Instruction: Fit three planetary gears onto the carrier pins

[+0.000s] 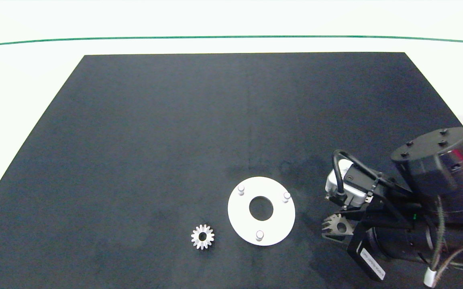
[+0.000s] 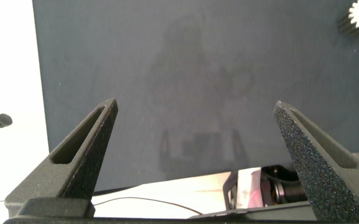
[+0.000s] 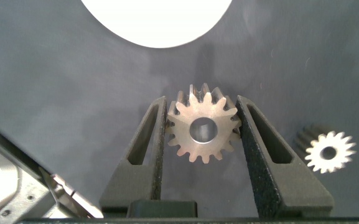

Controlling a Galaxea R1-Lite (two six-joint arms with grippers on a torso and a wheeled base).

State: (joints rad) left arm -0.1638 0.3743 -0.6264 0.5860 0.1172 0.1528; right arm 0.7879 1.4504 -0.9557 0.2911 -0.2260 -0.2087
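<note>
Your right end effector [image 3: 203,134] is clenching a planetary gear [image 3: 203,129]; its white label [image 1: 372,264] is staying unreadable; left end effector [image 2: 195,146] is hanging released.

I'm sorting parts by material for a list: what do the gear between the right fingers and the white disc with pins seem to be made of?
The gear between the right gripper fingers looks like metal, silver-grey with a dull sheen on its flat face and crisp teeth. The disc looks matte white, with no glint; plastic or painted metal, I cannot tell which. Its pins are pale and slightly brighter, possibly metal.
</note>
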